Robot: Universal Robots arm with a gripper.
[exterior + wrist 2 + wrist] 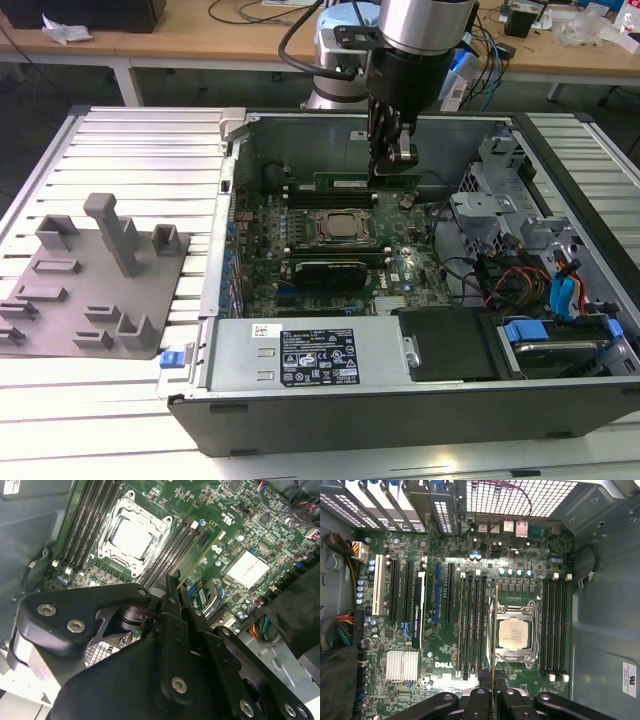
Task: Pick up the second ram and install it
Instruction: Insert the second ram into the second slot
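open computer case lies on the slatted table, motherboard facing up. over it the gripper is clamped on the second ram, held edge-on just beside the processor socket, above the memory slots.

Slatted metal table bearing computer case, grey fixture plate.
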